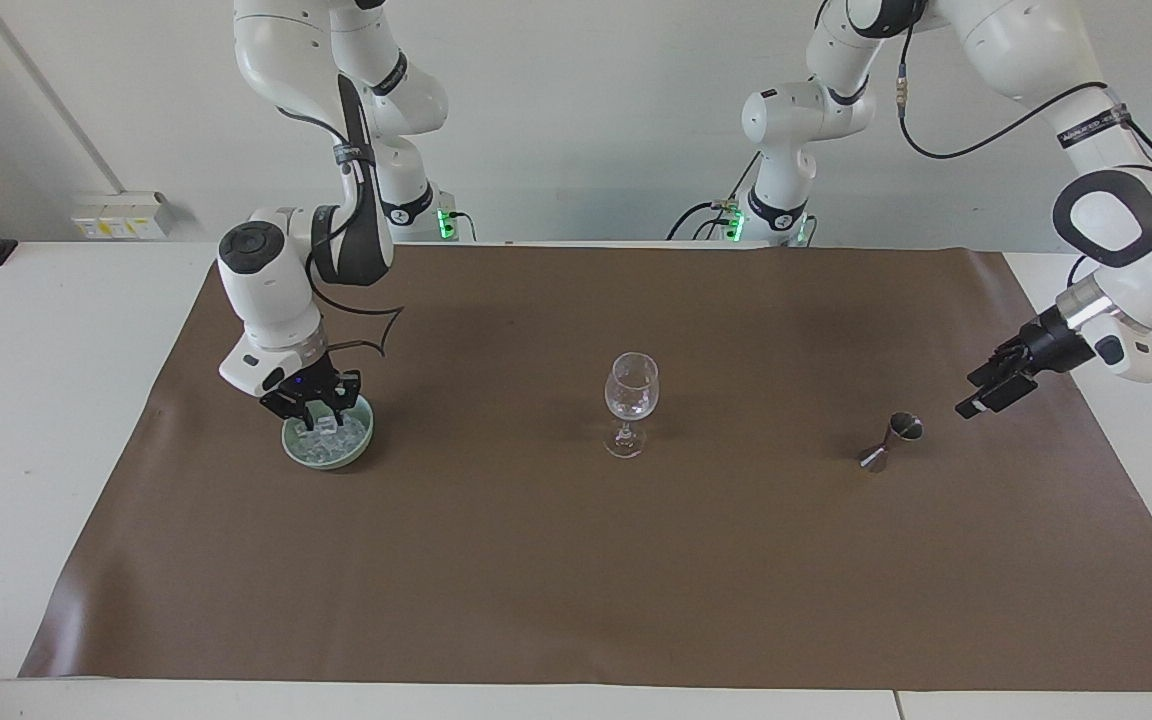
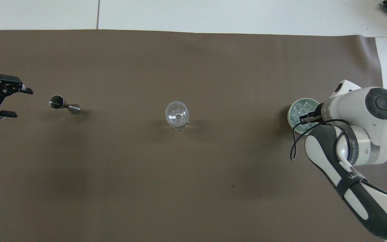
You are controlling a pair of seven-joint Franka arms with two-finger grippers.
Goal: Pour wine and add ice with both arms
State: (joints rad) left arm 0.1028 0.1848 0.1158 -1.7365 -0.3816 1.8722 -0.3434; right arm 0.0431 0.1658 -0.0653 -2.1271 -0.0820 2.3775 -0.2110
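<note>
Two arms, both busy. Your right gripper (image 1: 314, 408) sits low in pale green round bowl (image 1: 328, 447) at right arm's end of counter, jaws closing among heap of small clear ice cubes (image 1: 326, 432); grip unconfirmed. Left gripper (image 1: 981, 398): jaws open, empty, over brown mat near small steel jigger (image 1: 891, 440), moving up and away from it. Next, as you'd judge: secure cube, lift, carry over clear stemmed wine glass (image 1: 630, 400) at mat centre.
</note>
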